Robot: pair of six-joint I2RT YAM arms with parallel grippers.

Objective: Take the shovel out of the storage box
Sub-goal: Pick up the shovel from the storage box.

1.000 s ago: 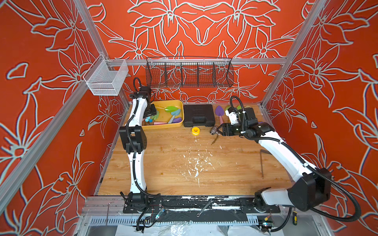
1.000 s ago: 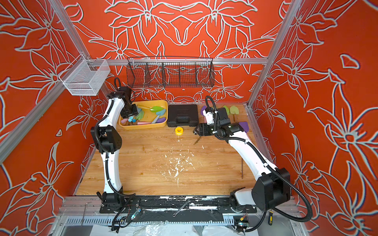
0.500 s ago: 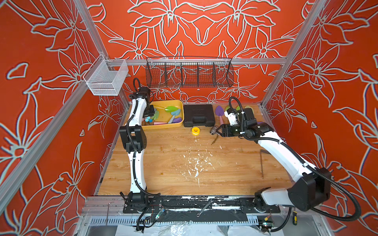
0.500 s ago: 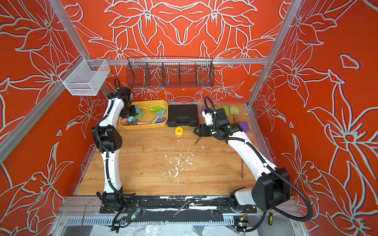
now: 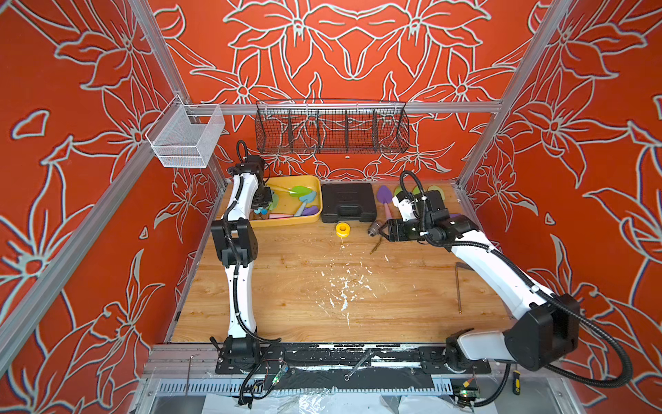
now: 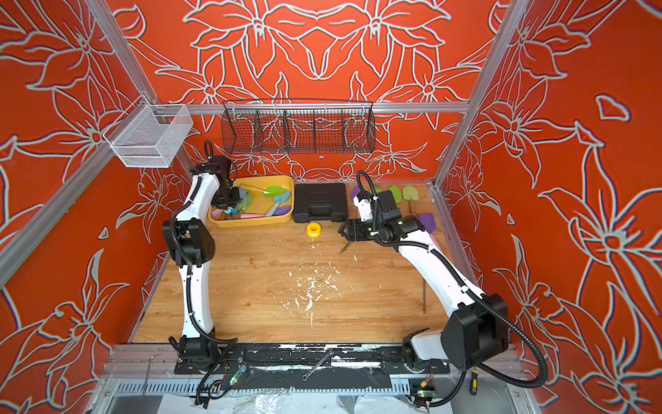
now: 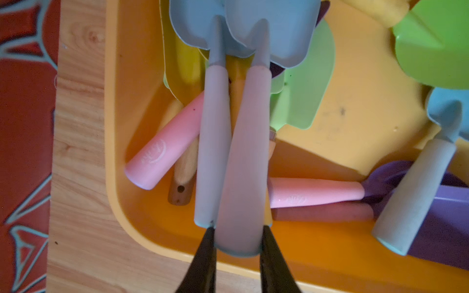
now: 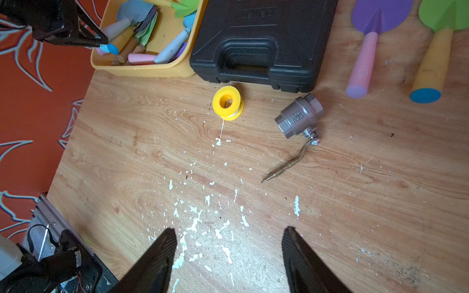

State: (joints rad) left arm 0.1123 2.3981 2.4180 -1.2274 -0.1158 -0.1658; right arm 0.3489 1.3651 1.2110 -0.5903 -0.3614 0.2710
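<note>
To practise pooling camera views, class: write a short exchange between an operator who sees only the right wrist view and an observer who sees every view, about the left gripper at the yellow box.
Operator: I see the left gripper only as a dark shape at a corner of the yellow box. What is between its fingers?
Observer: The left wrist view shows the pale handle of a blue-bladed shovel there. The fingers lie against both sides of the handle, near its end.
Operator: Is that one lying on its own?
Observer: No. A second blue-bladed shovel lies right alongside, handle against handle. Both blades are still inside the box.
</note>
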